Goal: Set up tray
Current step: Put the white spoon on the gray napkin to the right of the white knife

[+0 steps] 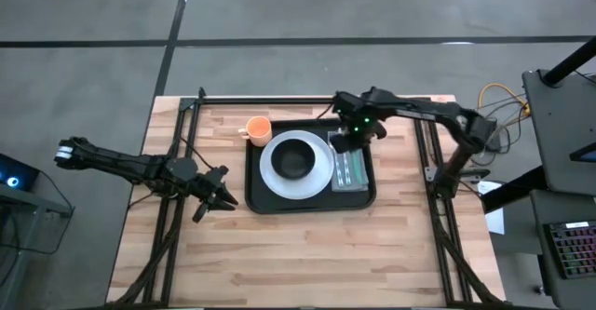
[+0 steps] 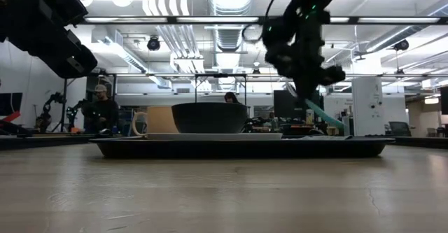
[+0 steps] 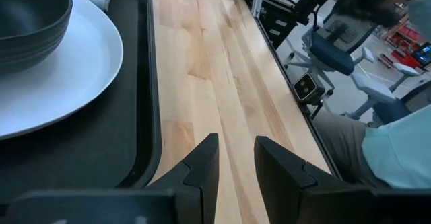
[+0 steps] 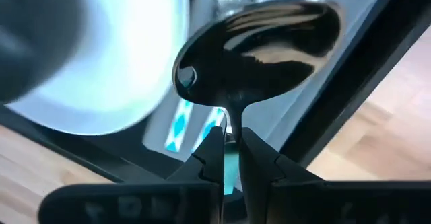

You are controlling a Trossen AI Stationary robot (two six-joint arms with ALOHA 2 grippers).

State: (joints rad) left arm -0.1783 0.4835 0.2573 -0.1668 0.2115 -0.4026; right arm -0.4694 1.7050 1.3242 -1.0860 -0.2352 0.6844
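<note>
Tray (image 1: 264,198) sits centre frame in high view, holding white plate (image 1: 321,175), dark bowl (image 1: 296,158) and napkin (image 1: 351,170). Right gripper (image 4: 231,138) clamped on spoon (image 4: 259,42) neck, above napkin. Lower it flat onto napkin, clear of plate rim. Left gripper (image 3: 236,153) slightly open, empty, left of tray.

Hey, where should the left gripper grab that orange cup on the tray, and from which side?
Grip the orange cup by its rim and wall from straight above, with one finger inside. It stands upright and open-topped in the tray's far left corner. Its handle points left, toward the open left gripper, so turn the fingers to miss the handle. The plate sits close on the right.
</note>
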